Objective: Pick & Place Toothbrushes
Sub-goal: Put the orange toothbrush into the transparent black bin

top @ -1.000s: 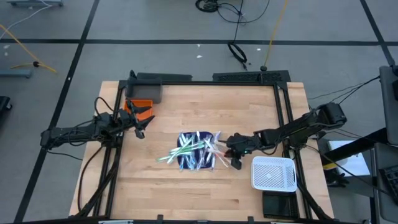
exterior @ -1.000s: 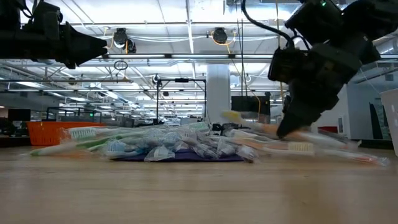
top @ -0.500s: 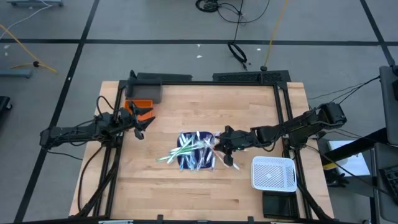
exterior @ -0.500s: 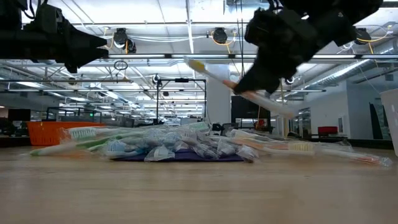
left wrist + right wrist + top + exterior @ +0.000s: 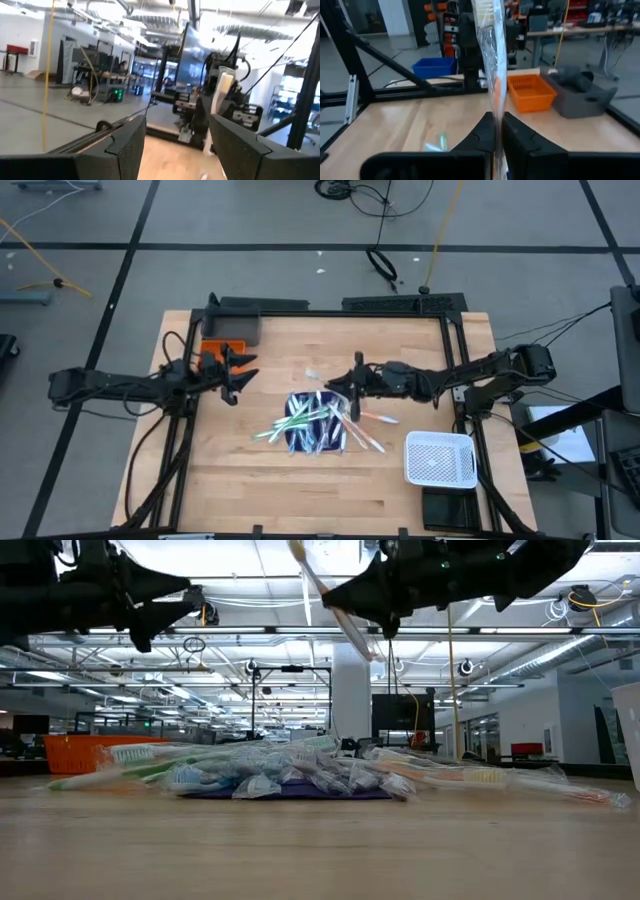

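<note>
Toothbrush (image 5: 491,60) in clear wrapping stands pinched between the closed fingers of the right gripper (image 5: 355,377), lifted clear of the wood, its bristle head up and its handle trailing down past the fingertips. In the low view the same wrapped brush (image 5: 330,602) hangs slanted high above the pile, held under the dark right arm. From above, the right gripper sits just at one o'clock of the heap, close to the table's centre.

The remaining toothbrushes (image 5: 312,423) lie in a loose heap of green, white, pink and blue sticks on the dark blue mat (image 5: 300,442), a little toward six o'clock of the table's middle; several pink and white ones spill off the mat toward four o'clock.

The left gripper (image 5: 237,374) hovers at ten o'clock of the pile, its fingers (image 5: 125,145) spread apart and holding nothing, next to the orange bin (image 5: 220,349).

A white perforated basket (image 5: 439,457) rests at four o'clock on the wooden table (image 5: 270,490), well apart from the pile
</note>
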Motion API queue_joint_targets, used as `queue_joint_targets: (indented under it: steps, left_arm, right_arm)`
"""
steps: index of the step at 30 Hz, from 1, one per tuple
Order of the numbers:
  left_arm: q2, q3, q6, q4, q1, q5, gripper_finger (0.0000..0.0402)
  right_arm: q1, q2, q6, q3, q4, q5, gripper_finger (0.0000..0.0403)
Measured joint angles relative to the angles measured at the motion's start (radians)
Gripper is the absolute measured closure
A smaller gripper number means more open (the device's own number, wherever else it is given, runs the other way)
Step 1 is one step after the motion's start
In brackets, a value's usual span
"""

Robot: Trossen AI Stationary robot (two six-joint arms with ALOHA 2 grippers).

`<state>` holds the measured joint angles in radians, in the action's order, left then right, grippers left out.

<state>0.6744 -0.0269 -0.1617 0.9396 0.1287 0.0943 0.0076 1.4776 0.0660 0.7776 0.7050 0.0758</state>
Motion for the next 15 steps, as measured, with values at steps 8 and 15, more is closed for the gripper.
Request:
queue_joint_targets:
  steps: [8,15]
  left_arm:
    - [0.359,-0.134,-0.017,0.189,0.000,-0.024,0.0179]
    - [0.622,-0.366,0.029,0.188,0.000,-0.105,0.0179]
  right_arm:
    - [-0.019,0.000,-0.026,0.000,0.032,0.001,0.0392]
    - [-0.020,0.000,-0.030,0.000,0.044,0.001,0.0392]
